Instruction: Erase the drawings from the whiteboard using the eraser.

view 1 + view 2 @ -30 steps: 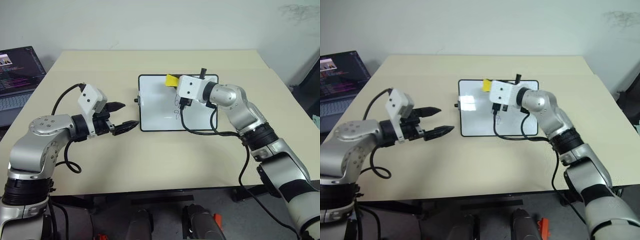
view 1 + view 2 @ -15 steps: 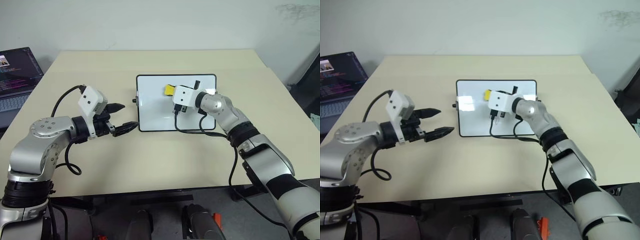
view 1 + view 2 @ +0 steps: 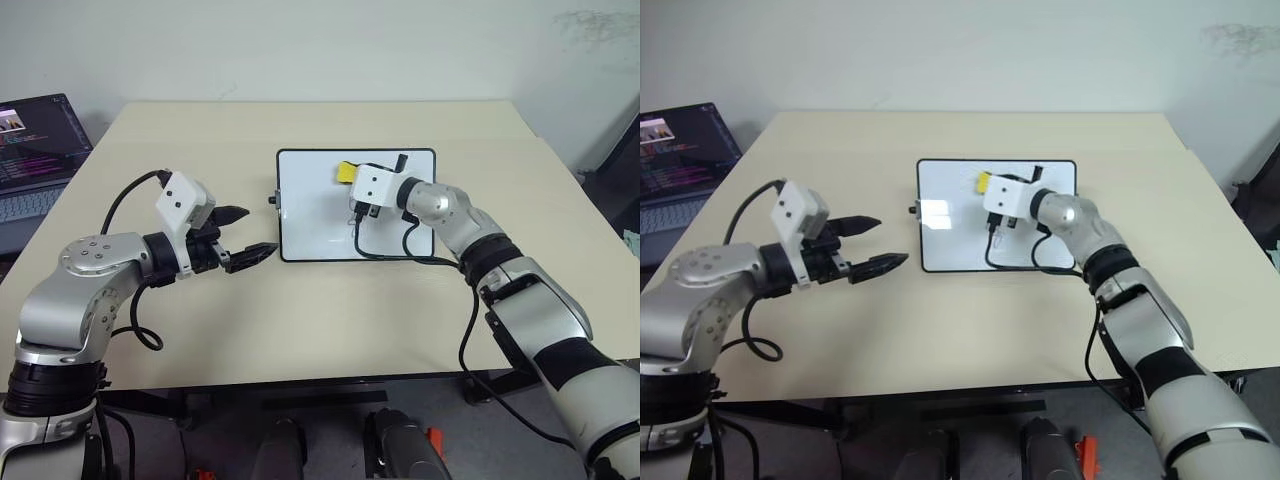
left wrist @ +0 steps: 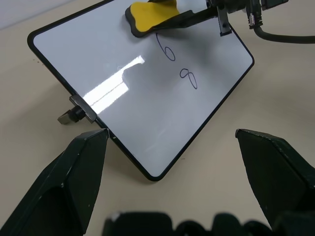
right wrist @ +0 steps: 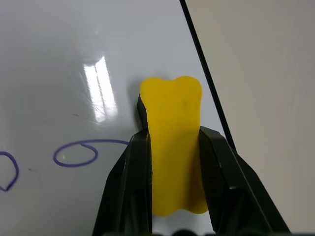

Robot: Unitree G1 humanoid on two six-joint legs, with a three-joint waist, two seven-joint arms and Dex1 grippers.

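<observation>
Nearest the robot, the left gripper (image 3: 243,233) hangs over the bare table (image 3: 330,320) beside the board's left edge, its two fingers spread wide and holding nothing; it has not shifted in the last second. Just beyond it lies the whiteboard (image 3: 310,215), flat on the table, black-framed, with a small knob on its left side. Over the board the right gripper (image 5: 173,147) is clamped narrow on the eraser (image 5: 172,128), the yellow block pinched between both fingers; a second ago the eraser sat at the board's far edge, and it has since come down onto the white surface near the middle of the far edge, where the wrist view shows it pressed against the board beside the frame. Of the drawings, two looped digits (image 4: 170,51) remain, one just beside the eraser and the other (image 4: 188,78) nearer the robot; no mark shows at the spot the eraser now covers, so I judge the topmost digit is being wiped or is already gone, and the task is roughly a third done, with strokes toward the robot needed next. No containers are in the scene. Farthest off, at the left, a laptop (image 3: 35,150) stands open past the table's edge.
</observation>
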